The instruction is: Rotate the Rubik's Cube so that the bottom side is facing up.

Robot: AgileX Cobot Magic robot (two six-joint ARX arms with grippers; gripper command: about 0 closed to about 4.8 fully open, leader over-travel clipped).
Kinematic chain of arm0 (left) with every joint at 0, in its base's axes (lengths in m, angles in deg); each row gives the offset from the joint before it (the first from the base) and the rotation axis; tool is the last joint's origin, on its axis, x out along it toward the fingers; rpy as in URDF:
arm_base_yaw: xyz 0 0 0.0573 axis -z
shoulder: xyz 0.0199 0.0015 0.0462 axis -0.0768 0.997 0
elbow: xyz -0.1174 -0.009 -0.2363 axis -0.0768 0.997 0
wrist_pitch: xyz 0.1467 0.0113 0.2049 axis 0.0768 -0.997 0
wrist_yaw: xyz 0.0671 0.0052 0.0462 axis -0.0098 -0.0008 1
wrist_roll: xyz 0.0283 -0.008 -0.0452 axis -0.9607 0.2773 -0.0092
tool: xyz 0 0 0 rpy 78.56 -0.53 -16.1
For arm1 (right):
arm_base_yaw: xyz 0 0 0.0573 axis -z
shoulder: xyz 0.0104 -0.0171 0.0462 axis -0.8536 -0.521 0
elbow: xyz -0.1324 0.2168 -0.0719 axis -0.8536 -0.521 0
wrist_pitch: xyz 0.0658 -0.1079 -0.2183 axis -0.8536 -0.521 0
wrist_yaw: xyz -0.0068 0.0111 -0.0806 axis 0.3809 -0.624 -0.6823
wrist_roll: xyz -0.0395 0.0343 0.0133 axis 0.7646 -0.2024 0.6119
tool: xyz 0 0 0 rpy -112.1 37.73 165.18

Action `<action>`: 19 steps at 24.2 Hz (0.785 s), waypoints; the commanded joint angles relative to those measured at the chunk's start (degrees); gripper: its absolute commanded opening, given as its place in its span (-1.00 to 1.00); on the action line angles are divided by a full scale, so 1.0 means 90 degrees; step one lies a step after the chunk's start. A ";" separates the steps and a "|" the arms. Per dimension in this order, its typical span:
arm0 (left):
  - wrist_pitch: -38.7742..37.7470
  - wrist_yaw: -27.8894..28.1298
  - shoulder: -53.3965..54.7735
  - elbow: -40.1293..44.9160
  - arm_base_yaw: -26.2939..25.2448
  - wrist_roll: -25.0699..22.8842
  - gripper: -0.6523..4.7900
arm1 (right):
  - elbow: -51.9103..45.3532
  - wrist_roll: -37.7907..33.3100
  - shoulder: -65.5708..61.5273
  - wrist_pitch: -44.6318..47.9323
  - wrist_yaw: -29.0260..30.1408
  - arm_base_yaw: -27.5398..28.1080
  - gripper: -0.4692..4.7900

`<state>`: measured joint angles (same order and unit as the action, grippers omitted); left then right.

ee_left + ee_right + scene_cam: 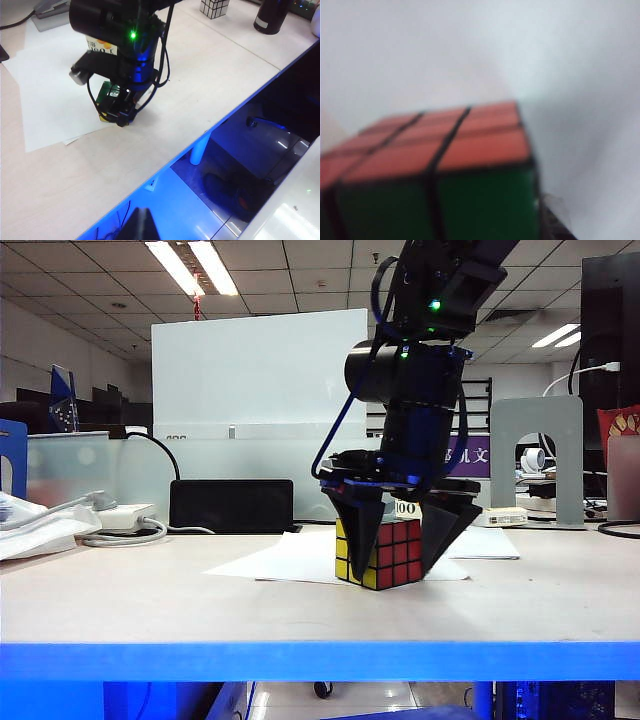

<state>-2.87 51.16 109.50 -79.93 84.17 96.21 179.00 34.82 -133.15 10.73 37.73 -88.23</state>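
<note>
- Rubik's Cube (pixel 380 553) sits on a white paper sheet (pixel 290 560) on the pale table (pixel 150 600), near the table's front edge, a bit right of centre in the exterior view.
- Cube faces seen from outside: yellow toward the left, red toward the camera; black frame.
- Right wrist view, blurred and very close: orange face on top, green face below it, white paper all around the cube (pixel 435 170).
- Right gripper (pixel 400 540) points down over the cube, black fingers (pixel 362 530) straddling it, one on each side.
- Right jaws look spread about cube-wide; finger tips reach low beside the cube. Cannot tell if the pads touch the faces or stand just off them.
- Cube rests flat on the paper, not lifted.
- Left wrist view shows the right arm from above, cube (pixel 107 97) mostly hidden under it, only a green and yellow bit visible.
- Left gripper (pixel 140 225) hangs off the table's front edge, well apart from the cube; only a dark tip shows, pressed together, empty.
- Second cube (pixel 215 7), grey-white, and a dark bottle (pixel 272 17) stand far to the right on the table.
- Carton with "100" print (pixel 407 508) just behind the cube.
</note>
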 commanded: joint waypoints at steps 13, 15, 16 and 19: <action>-0.0134 0.0034 -0.0005 0.0002 0.0007 0.0083 -0.78 | 0.1564 0.0017 0.0248 -0.0034 0.0318 -0.0034 1.00; -0.0131 0.0289 -0.0005 0.0000 0.0005 -0.0029 -0.78 | 0.2004 0.0017 0.0427 -0.0158 0.0316 -0.0036 1.00; -0.0104 0.0495 -0.0005 0.0000 0.0005 -0.0097 -0.78 | 0.2174 0.0017 0.0551 -0.0202 0.0308 -0.0036 1.00; 0.0651 0.2137 -0.0044 0.0000 -0.0015 -0.1056 -0.77 | 0.2698 0.0024 0.1464 0.0301 0.0151 -0.0036 0.81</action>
<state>-2.02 63.27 109.41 -79.82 84.15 91.80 201.82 34.95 -123.38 9.51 39.72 -88.49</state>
